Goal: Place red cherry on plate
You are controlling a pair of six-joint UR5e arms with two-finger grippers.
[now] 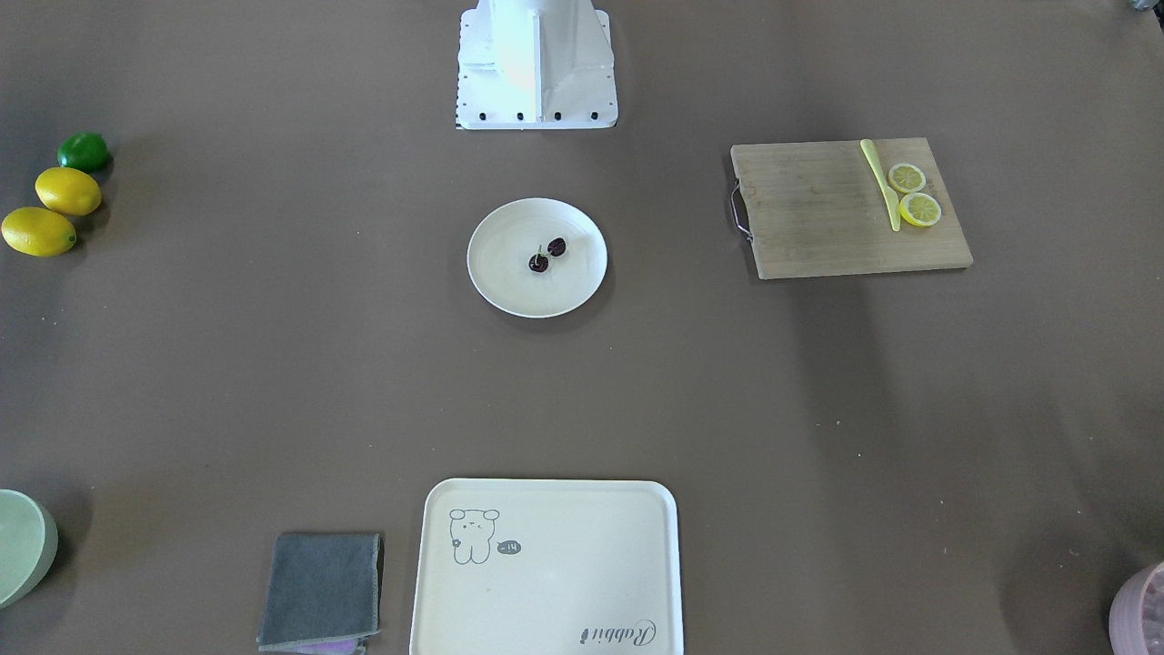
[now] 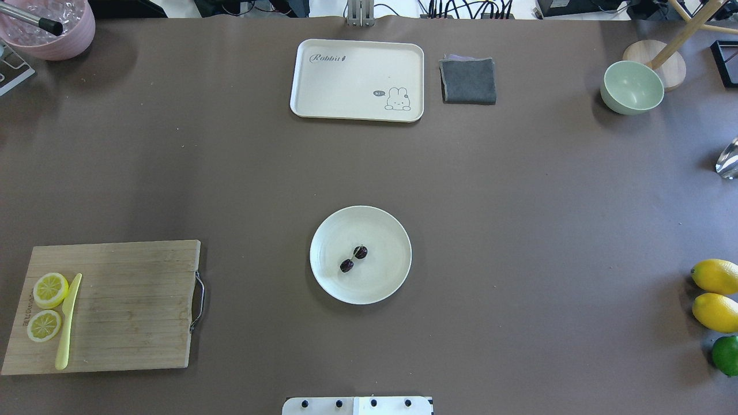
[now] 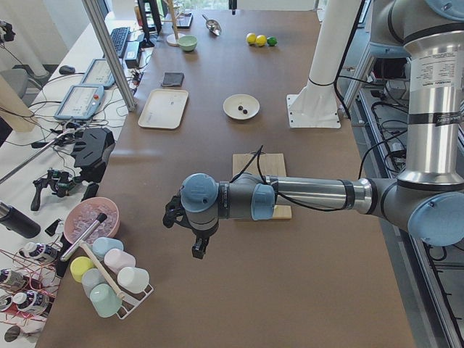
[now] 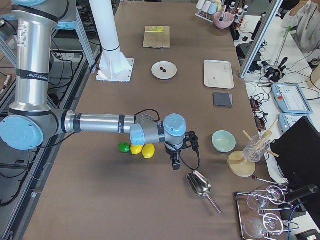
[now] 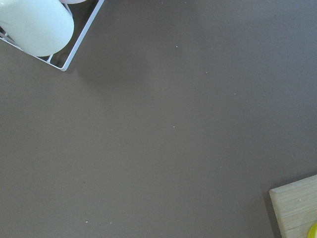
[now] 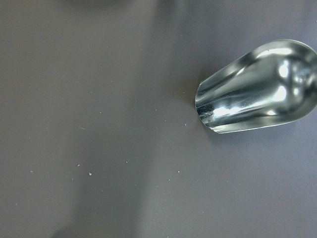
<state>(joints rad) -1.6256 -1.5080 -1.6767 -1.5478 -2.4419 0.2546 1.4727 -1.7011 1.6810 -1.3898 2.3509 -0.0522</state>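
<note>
The red cherry (image 1: 547,254) (image 2: 353,259), two dark fruits on one stem, lies inside the round cream plate (image 1: 509,277) (image 2: 387,272) at the table's middle. The side views also show the plate (image 3: 233,102) (image 4: 170,67) with the dark fruits in it. My left gripper (image 3: 197,247) hangs over bare table far out to my left, beyond the cutting board. Far out to my right, my right gripper (image 4: 175,163) hangs near a metal scoop. Only the side views show either gripper, so I cannot tell whether they are open or shut.
A wooden cutting board (image 2: 115,305) holds two lemon slices and a yellow knife. A cream tray (image 2: 357,78), grey cloth (image 2: 468,80) and green bowl (image 2: 632,87) sit at the far edge. Two lemons (image 2: 715,294) and a lime lie at my right. A metal scoop (image 6: 257,87) lies below the right wrist.
</note>
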